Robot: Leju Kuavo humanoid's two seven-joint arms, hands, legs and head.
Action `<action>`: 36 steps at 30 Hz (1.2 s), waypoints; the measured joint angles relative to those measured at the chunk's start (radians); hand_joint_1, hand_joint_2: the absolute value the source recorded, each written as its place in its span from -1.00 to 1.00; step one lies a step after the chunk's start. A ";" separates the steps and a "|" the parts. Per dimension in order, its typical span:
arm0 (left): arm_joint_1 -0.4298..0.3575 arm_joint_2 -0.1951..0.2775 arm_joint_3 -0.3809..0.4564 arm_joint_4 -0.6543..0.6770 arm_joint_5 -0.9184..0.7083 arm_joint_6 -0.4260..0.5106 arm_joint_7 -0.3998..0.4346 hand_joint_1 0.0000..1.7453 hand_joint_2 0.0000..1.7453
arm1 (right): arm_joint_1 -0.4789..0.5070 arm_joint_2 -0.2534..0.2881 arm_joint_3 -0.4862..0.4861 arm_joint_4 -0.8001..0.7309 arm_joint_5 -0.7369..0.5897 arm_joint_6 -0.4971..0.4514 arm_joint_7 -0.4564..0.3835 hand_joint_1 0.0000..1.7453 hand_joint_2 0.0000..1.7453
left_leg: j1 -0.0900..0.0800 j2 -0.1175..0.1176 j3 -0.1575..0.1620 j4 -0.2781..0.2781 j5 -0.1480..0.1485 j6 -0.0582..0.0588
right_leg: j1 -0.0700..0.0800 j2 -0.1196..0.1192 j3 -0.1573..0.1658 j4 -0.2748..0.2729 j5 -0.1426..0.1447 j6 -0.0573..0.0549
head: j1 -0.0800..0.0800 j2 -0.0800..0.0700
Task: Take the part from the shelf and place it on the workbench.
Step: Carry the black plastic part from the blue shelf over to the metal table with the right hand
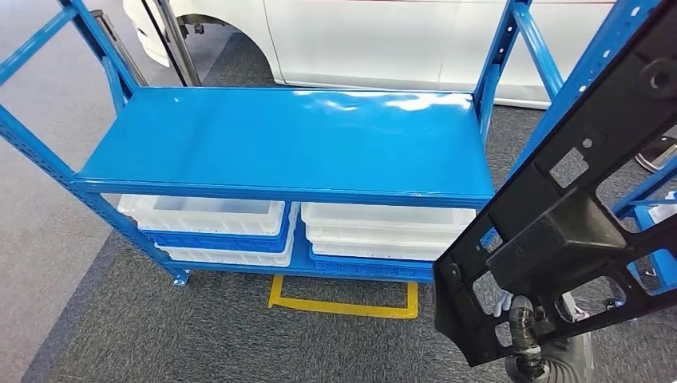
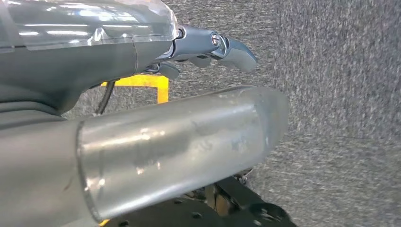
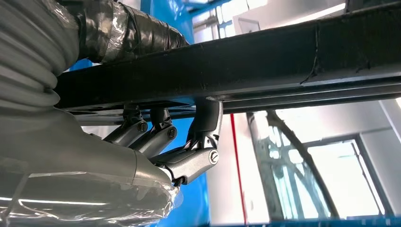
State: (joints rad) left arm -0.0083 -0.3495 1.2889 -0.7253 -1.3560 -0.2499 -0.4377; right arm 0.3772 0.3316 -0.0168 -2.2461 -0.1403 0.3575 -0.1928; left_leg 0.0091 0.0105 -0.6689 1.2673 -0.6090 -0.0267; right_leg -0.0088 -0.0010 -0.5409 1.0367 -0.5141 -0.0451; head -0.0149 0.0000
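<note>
A: Count it off for me, taking the blue shelf (image 1: 287, 144) as the marker.

B: Two shelves, one only partly in view at the right edge; the main one has its top deck bare and glossy. Under that deck sit white trays (image 1: 209, 214) in two stacks side by side, with a blue tray (image 1: 223, 240) between the white ones of the stack further from the part. I cannot give a sure count of the white ones, as the stacks nest tightly. On the carpet just in front of the shelf's base is one yellow taped rectangle (image 1: 345, 306). Behind the shelf stands one white car body (image 1: 383, 40).

A: And the part?

B: One black part (image 1: 571, 215), off the shelf, held up in the air in front of the shelf's end post on the robot's right. It is a flat, matt black frame, long and tilted, with several cut-out openings, round holes and a raised block near its lower half. Its upper end crosses in front of the blue upright.

A: Who has it?

B: The right hand (image 1: 527, 335) grips it from below, near the part's lower edge. In the right wrist view the fingers (image 3: 203, 137) curl up against the underside of the black bar (image 3: 246, 66), with the thumb wrapped over the top.

A: The other hand?

B: The left hand (image 2: 208, 47) hangs over grey carpet with nothing in it. Its visible fingers are stretched out, not clenched, and the yellow tape (image 2: 142, 82) shows behind them.
</note>
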 joint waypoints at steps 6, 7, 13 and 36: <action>0.000 0.012 0.020 -0.002 -0.005 0.003 -0.002 -1.00 -1.00 | 0.078 0.010 -0.012 0.009 0.011 -0.015 -0.077 1.00 1.00 | -0.008 -0.065 0.146 -0.215 0.108 0.044 | 0.008 0.059 -0.016 0.003 0.016 0.008 | 0.000 0.000; 0.000 0.015 0.026 -0.003 -0.007 0.000 -0.002 -1.00 -1.00 | 0.090 0.012 -0.012 0.011 0.015 -0.017 -0.090 1.00 1.00 | -0.010 -0.079 0.160 -0.244 0.111 0.050 | 0.004 0.068 -0.020 0.002 0.020 0.014 | -0.001 0.000; -0.008 0.005 0.048 -0.031 -0.015 -0.026 -0.003 -1.00 -1.00 | 0.122 0.017 -0.016 0.019 0.026 -0.019 -0.096 1.00 1.00 | -0.002 -0.014 0.194 -0.333 0.138 0.064 | 0.000 0.037 -0.073 0.086 -0.030 0.049 | 0.000 0.000; -0.015 -0.002 0.088 -0.038 -0.028 -0.029 -0.006 -1.00 -1.00 | 0.135 0.019 -0.042 0.031 0.029 -0.013 -0.101 1.00 1.00 | 0.009 -0.059 0.162 -0.209 0.072 0.025 | -0.003 0.082 -0.063 0.019 0.045 0.025 | -0.003 0.000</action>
State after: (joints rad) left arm -0.0235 -0.3514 1.3770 -0.7637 -1.3838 -0.2793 -0.4442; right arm 0.5120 0.3509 -0.0586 -2.2152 -0.1117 0.3448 -0.2941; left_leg 0.0181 -0.0488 -0.5067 1.0581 -0.5368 -0.0015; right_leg -0.0117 0.0813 -0.6034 1.0562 -0.4687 -0.0201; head -0.0176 0.0000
